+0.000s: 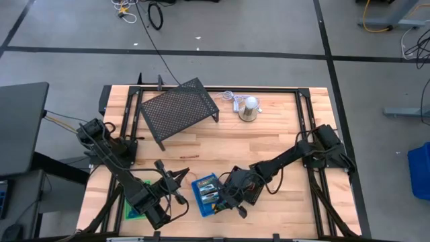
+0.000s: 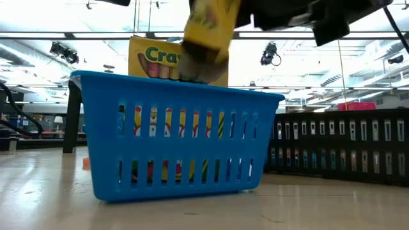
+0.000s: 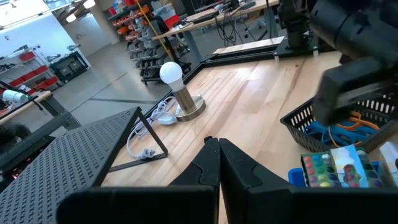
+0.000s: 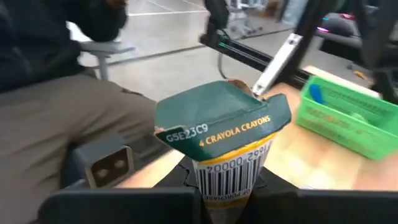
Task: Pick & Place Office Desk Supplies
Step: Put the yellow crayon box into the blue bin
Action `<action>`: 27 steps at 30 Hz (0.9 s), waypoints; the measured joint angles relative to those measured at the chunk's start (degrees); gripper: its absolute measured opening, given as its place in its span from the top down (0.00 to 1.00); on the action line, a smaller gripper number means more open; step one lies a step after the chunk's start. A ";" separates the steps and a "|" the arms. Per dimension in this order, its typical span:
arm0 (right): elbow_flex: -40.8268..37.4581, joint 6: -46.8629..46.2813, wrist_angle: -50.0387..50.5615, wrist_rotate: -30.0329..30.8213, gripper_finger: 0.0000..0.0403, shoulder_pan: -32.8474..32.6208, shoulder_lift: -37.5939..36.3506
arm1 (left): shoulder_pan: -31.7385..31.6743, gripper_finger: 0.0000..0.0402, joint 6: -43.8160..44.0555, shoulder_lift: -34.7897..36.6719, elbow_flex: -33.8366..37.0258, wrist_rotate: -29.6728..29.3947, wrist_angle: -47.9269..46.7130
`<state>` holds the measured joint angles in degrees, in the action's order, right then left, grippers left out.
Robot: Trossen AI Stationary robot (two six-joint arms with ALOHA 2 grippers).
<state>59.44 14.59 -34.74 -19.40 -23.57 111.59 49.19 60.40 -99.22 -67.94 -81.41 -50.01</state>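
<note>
The left gripper (image 1: 180,176) hung with its fingers (image 3: 214,163) pressed together on nothing, at about seven o'clock on the table (image 1: 269,131), with the green tray (image 4: 348,118) beside that arm near the front edge. Just to its right, at roughly six o'clock, sat the blue tray (image 1: 205,195), already holding at least one crayon box (image 2: 156,61) stood on end against its far wall. Over the blue tray's right-hand side the right gripper (image 1: 225,197) was pinching a small crayon box (image 4: 227,146) by its lower end, the flap end pointing away from the wrist; seen from table height, that box (image 2: 208,32) hung tilted above the rim. A black mesh tray (image 3: 317,118) with coloured loops (image 3: 348,124) in it sat just beyond. Farther back, at eleven o'clock, the big mesh rack (image 1: 178,107) and, at one o'clock, the lamp with a white bulb stood well clear. The danger I saw was the tilt: let go at that angle, the box might catch the rim or the box already inside and tip out onto the wood.
</note>
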 joint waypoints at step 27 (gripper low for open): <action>0.07 -4.59 2.97 4.36 0.54 1.16 2.75 | -0.02 1.00 -0.15 0.00 0.00 0.44 -0.47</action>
<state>59.51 10.00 -31.77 -15.05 -22.41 114.34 49.17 60.25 -99.22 -67.94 -80.97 -50.48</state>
